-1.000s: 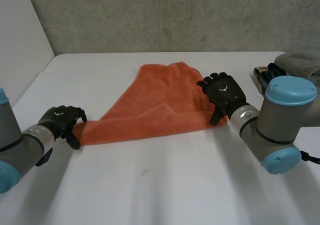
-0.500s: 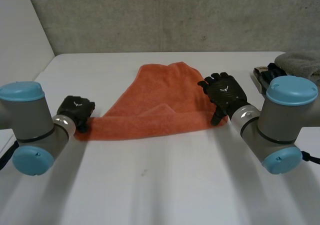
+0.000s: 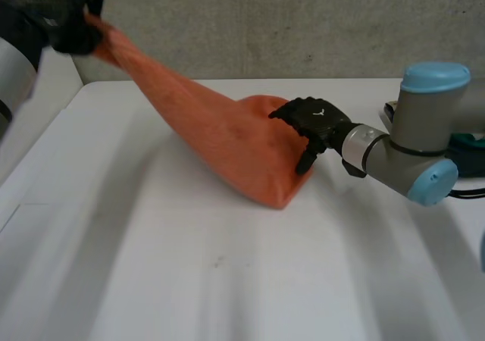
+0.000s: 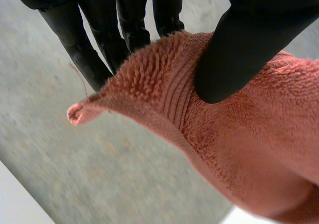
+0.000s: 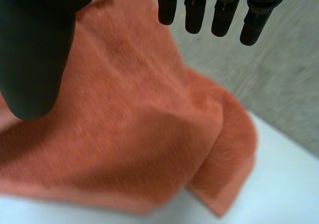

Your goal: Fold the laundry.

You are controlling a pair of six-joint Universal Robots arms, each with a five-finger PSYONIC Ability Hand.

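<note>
White table (image 3: pixel 227 280) carries the lower end of an orange terry towel (image 3: pixel 235 140), which looks soft, light and limp. The left robot hand (image 4: pixel 239 50) pinches its lifted corner; the right robot hand (image 3: pixel 314 121) hovers just above its opposite edge, fingers relaxed, gripping nothing. Corners look like the best hold.

Grey concrete wall (image 3: pixel 265 23) behind white table (image 3: pixel 227 280); white panel (image 3: pixel 62 82) at left.
</note>
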